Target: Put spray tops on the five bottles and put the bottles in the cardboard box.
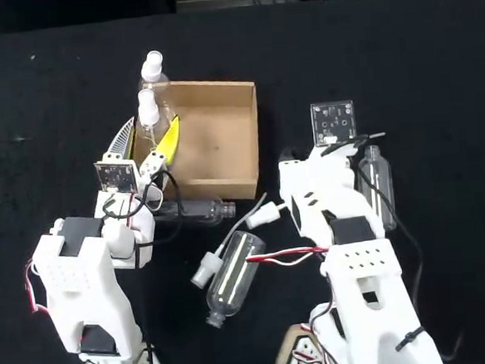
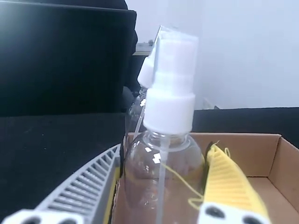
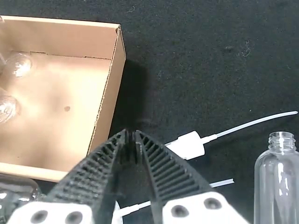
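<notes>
The cardboard box [image 1: 223, 142] [image 3: 60, 107] sits left of centre. One capped bottle [image 1: 151, 72] stands at its far left corner. A second bottle with a white spray top [image 1: 148, 114] [image 2: 168, 140] stands upright at the box's left wall, and my left gripper [image 1: 152, 134] [image 2: 161, 205] is part open around its body, grey finger on one side, yellow on the other. My right gripper [image 3: 131, 136] [image 1: 285, 156] is shut and empty, hovering over the cloth just off the box's near right corner. A loose spray top [image 1: 261, 216] [image 3: 188, 144] lies close beside it.
Three uncapped bottles are on the cloth: one [image 1: 196, 210] against the box's front wall, one [image 1: 232, 276] lying mid-table, one [image 1: 376, 181] [image 3: 279, 177] beside the right arm. Another spray top [image 1: 207, 269] lies by the middle bottle.
</notes>
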Tool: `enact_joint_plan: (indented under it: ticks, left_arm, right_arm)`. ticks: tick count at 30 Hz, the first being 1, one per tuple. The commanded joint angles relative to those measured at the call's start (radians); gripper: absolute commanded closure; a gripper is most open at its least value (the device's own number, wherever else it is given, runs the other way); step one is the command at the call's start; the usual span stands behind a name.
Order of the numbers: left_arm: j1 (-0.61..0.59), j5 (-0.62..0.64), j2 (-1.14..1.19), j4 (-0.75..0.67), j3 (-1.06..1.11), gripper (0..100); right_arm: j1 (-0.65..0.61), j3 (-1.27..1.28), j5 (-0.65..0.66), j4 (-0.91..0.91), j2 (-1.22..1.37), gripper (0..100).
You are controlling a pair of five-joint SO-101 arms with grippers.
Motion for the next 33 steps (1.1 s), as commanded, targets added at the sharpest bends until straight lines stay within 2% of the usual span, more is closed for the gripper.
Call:
enact_joint_plan:
  ticks: [1,9,15,29,33]
  left_arm:
    - [-0.005,0.002,-0.015,-0.028,0.031,73]
    - [-0.005,0.003,-0.015,-0.029,0.033,73]
    - [0.002,-0.002,-0.015,-0.103,0.035,73]
    - [0.005,-0.006,-0.018,-0.106,0.038,73]
    - [0.005,0.002,-0.089,-0.103,0.071,73]
  right_arm:
    - [-0.009,-0.007,0.002,-0.028,-0.036,98.7]
    - [-0.009,-0.007,0.002,-0.028,-0.036,98.7]
    - [-0.009,-0.007,0.002,-0.028,-0.035,98.7]
    - [-0.009,-0.007,0.002,-0.028,-0.035,98.7]
    - [-0.009,-0.007,0.002,-0.029,-0.035,98.7]
